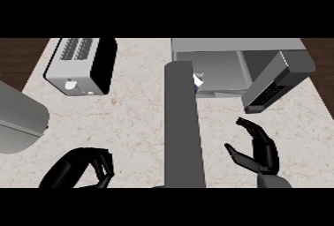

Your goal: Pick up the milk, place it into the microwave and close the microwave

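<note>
Because your right robot hand (264, 154) holds nothing, its black fingers stretched out and its thumb spread aside, you can treat it as free for the next move. It hangs over the pale marbled stone bench (130, 128) at the lower right.

Just to its left stands a long grey slab (183, 132), running from the view's lower edge up to the microwave's front left corner. Take it as the microwave's door, swung wide and seen edge-on, probably so that the chamber can be reached.

At the slab's far end, just to its right, you see a small white-and-blue milk carton (198, 81), only a sliver showing past the slab. It sits at the left front of the opening of the grey box-shaped microwave (235, 44), apparently inside the chamber, though you cannot tell how deep. The milk therefore lies well ahead of the right robot hand and to its left, not touching it.

A dark vented panel (277, 81) slants at the microwave's right side, nearer that hand.

Your left robot hand (68, 165), at the lower left, has its fingers curled in round nothing visible, across the slab from the milk. Beyond it, a white toaster with a black side (75, 62) stands well apart.

You can judge the placing done and only the closing left.
</note>
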Controlling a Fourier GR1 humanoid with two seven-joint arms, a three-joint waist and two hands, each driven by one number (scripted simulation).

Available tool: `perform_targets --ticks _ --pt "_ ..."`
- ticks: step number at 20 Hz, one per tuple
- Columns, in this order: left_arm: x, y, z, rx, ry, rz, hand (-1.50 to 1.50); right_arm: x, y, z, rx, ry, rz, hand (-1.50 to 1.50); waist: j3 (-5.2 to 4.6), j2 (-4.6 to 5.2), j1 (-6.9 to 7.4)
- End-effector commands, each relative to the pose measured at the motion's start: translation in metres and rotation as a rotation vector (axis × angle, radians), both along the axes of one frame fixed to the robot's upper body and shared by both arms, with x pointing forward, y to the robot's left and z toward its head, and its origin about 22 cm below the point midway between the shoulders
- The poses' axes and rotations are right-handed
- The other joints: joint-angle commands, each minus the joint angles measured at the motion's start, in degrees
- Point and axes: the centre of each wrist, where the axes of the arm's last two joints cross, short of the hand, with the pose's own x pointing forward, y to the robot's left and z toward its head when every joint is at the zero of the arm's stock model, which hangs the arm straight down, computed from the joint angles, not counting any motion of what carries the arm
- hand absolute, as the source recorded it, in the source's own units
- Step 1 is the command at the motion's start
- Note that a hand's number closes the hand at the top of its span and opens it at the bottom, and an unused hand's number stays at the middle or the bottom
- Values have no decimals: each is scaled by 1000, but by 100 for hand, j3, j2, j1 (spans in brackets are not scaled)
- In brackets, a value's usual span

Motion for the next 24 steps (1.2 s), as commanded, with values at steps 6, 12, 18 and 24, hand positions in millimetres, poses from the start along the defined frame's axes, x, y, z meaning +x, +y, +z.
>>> perform_targets --ticks 6,12,18,24 --pt "51 -66 0 127 -65 -67 150 -40 -50 41 65 -29 -51 -150 5 35 65" --pt "75 -107 -6 193 -49 -163 150 -58 -88 67 0 -55 -75 -150 6 43 56" --pt "91 -159 -17 298 -133 -248 150 -69 -89 86 -20 -91 -54 -150 3 52 -9" --pt "63 -207 -41 356 -15 -214 150 -50 -95 118 -9 -151 16 -150 -2 84 -210"
